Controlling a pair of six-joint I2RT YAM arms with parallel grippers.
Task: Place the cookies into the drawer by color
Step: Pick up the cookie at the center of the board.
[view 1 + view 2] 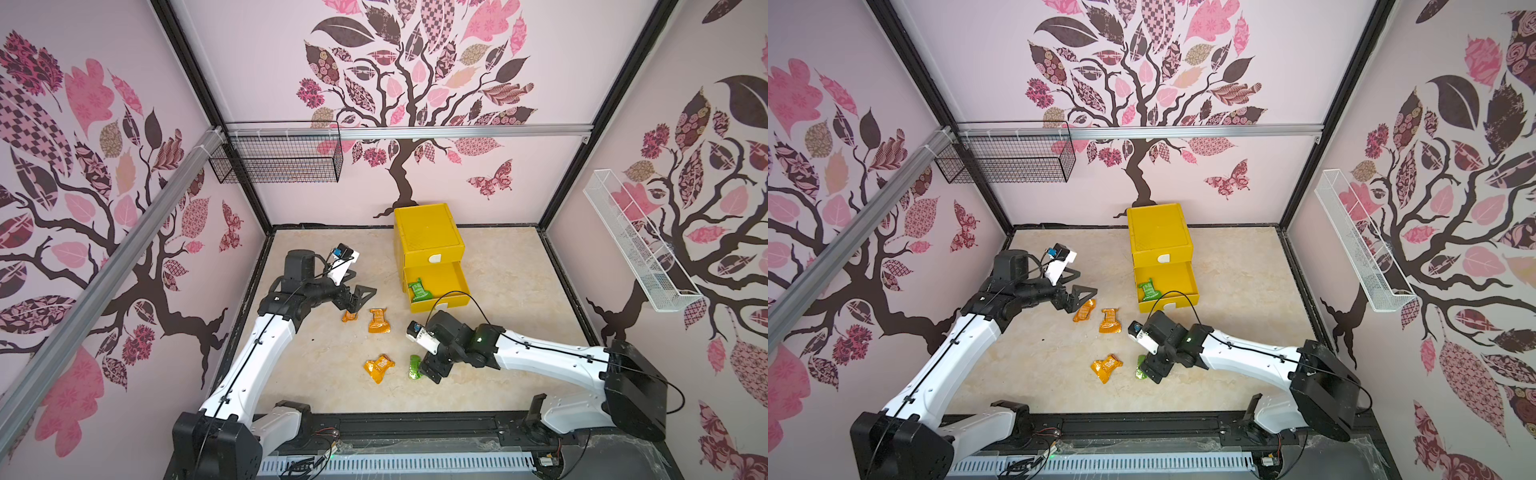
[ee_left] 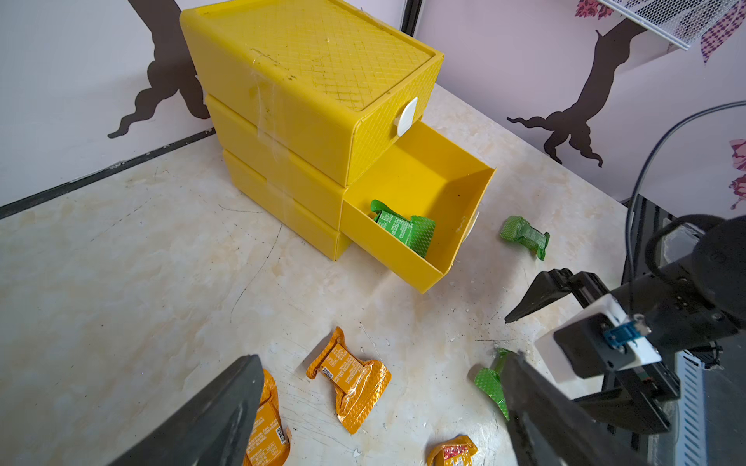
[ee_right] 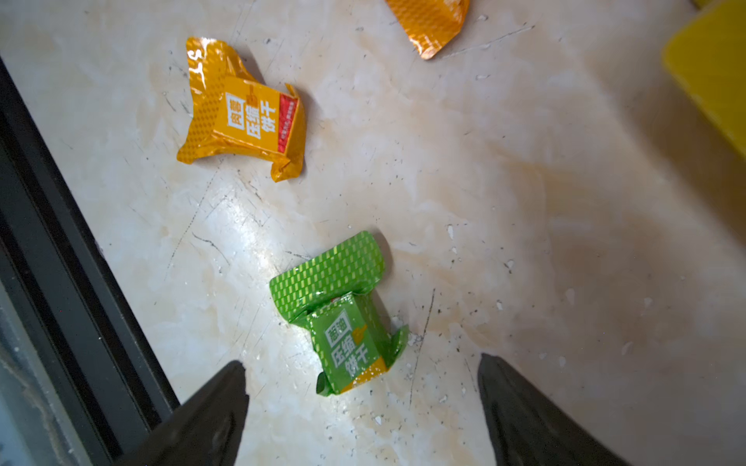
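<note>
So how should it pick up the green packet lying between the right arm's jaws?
Probably by the raised, boxy middle of the green packet, where the label sits, coming straight down. It lies flat on the table, so only its sides offer faces to pinch; the flared foil end looks thin and floppy. The open jaws stand either side of it.

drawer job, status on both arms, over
Left fingers open over an orange packet. Right fingers open, straddling a green packet. Middle drawer open, green cookie inside. Nothing seen blocking.
</note>
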